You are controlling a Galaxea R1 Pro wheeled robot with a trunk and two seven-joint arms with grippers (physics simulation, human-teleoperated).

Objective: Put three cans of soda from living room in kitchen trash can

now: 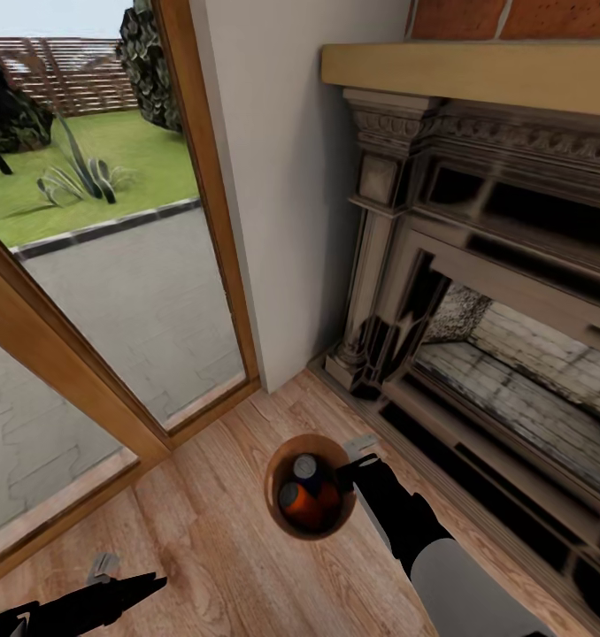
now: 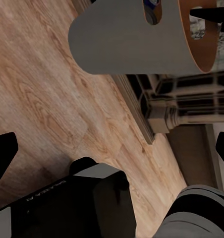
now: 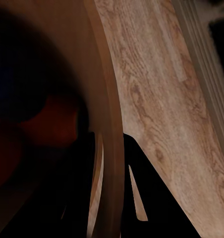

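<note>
Beside the fireplace (image 1: pixel 477 292), the right gripper (image 1: pixel 351 473) pinches the trash can (image 1: pixel 282 513) rim at three o'clock, soda cans (image 1: pixel 305 495) inside; the left gripper (image 1: pixel 114 575) hangs spread.

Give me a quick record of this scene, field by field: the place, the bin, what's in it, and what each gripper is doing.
place: wood floor beside the fireplace and a glass door onto a patio
bin: brown trash can, held off the floor
contents: dark blue soda can with silvery top, plus orange cans; exact count unclear
right gripper: clamped on the bin's rim, one finger inside, one outside
left gripper: open, empty, low beside the bin
</note>
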